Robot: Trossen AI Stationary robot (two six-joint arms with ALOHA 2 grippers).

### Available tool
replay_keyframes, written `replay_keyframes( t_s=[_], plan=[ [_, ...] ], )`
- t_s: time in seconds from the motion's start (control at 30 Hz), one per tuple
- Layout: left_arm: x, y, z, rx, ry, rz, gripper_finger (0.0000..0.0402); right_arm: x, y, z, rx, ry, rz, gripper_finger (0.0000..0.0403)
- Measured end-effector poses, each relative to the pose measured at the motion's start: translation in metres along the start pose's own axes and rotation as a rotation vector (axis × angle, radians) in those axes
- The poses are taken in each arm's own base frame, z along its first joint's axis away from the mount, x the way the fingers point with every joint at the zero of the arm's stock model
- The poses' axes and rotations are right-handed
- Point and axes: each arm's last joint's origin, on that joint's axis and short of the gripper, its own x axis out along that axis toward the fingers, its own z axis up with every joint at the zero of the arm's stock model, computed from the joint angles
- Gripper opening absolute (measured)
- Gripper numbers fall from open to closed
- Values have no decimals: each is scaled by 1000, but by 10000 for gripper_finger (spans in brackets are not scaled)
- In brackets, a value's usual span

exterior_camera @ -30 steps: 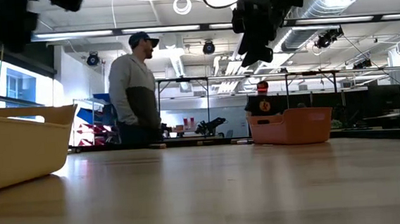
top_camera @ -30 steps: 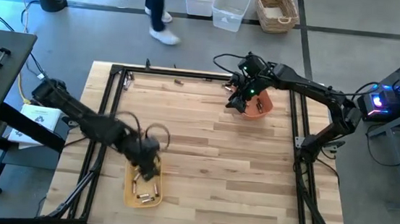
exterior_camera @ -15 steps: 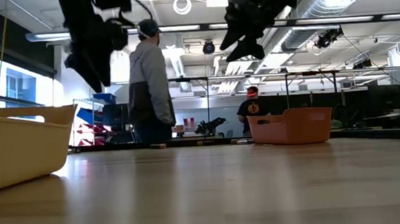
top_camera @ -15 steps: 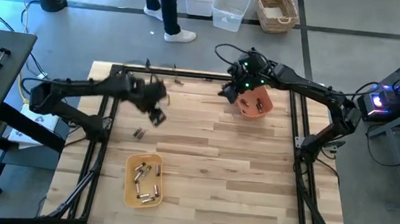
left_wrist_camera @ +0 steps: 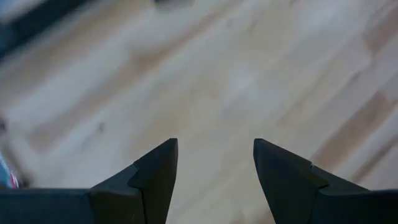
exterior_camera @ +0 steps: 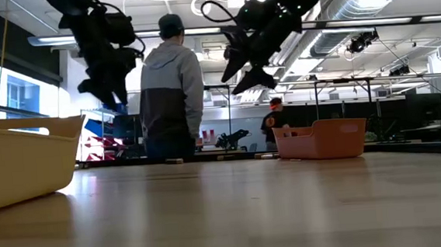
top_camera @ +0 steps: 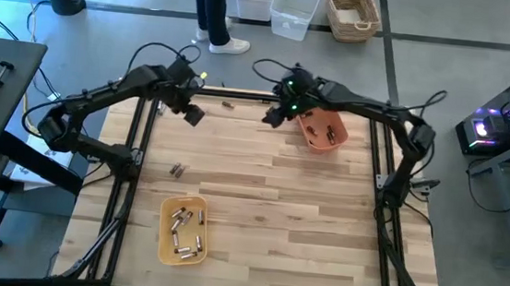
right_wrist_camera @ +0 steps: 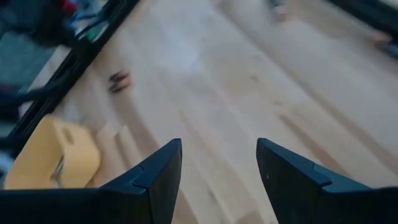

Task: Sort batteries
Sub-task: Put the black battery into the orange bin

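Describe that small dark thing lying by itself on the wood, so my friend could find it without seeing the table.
Start at the wooden table and find the yellow tray near its front left. Just beyond that tray, toward the left edge, a pair of loose batteries lies on bare wood. Unlike the batteries in the trays, these sit in no container.

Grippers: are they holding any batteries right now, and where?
No. The left gripper and the right gripper are both open above the table, with only bare wood showing between the fingers.
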Motion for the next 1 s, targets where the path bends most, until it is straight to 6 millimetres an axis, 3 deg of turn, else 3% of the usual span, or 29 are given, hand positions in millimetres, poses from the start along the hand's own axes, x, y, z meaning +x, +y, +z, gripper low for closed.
replay_keyframes(
  t_s=[0.2,0.7,0.8,1.0],
  plan=[
    [1,-15,-19,-60,178,26,205,21,8,4,-118,8,97,202],
    [2,-78,-60,-119,235,267,204,23,20,0,-313,31,230,202],
    [16,-79,-80,-153,290,309,204,25,22,-4,-337,57,232,202],
    [49,-76,-116,-159,380,221,204,28,28,-16,-352,141,231,202]
  ],
)
